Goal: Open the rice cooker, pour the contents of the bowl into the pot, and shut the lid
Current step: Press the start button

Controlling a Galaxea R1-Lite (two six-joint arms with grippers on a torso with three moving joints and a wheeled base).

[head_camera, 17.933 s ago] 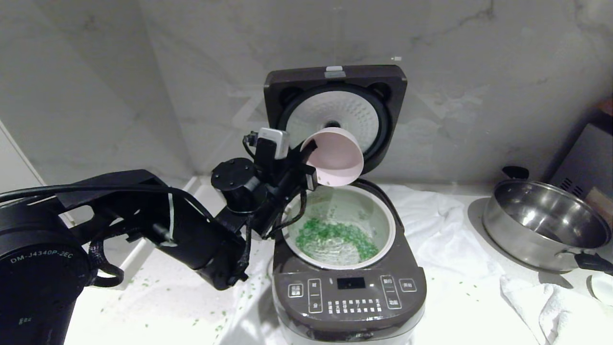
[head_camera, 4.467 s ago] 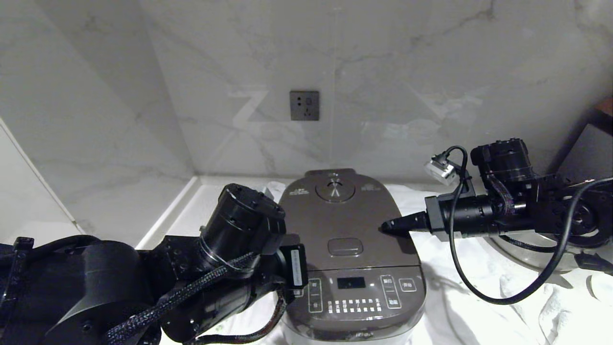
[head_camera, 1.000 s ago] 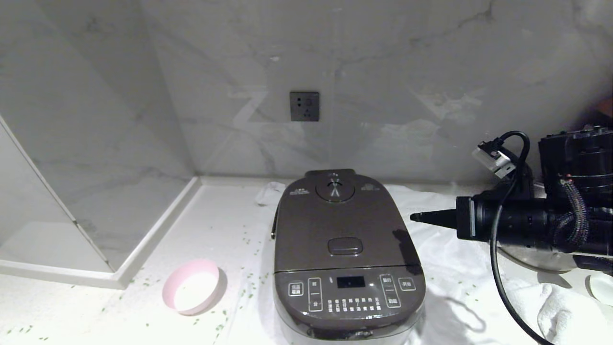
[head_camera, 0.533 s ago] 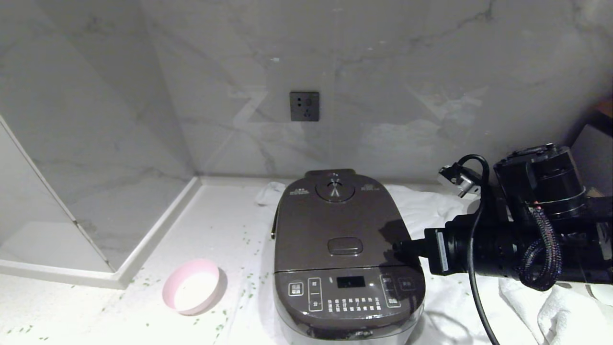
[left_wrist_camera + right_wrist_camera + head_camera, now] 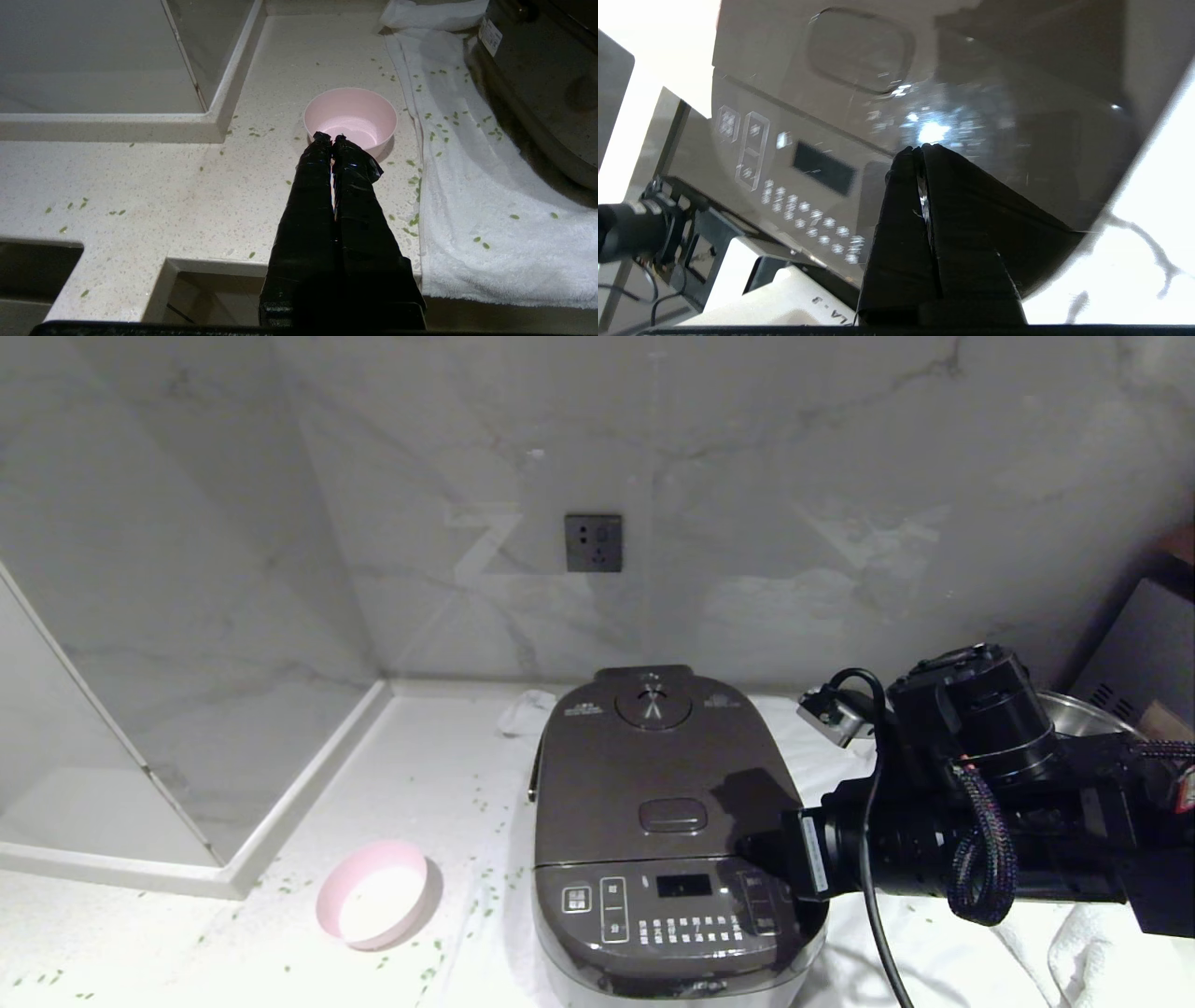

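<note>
As lid [image 5: 658, 775] lies flat: one bowl [image 5: 373, 894]

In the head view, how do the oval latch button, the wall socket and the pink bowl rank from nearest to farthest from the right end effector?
From the right end effector, over the cooker's front right:
1. Oval latch button, on the lid, just beside it.
2. Pink bowl, on the counter left of the cooker.
3. Wall socket, high on the back wall.

Cooker at centre, bowl off to eight o'clock

The rice cooker [image 5: 677, 831] sits on a towel [image 5: 822, 737]; the bowl [image 5: 373, 894] stands on the counter [image 5: 420, 775]; the wall socket [image 5: 593, 542] lies at twelve o'clock.
</note>
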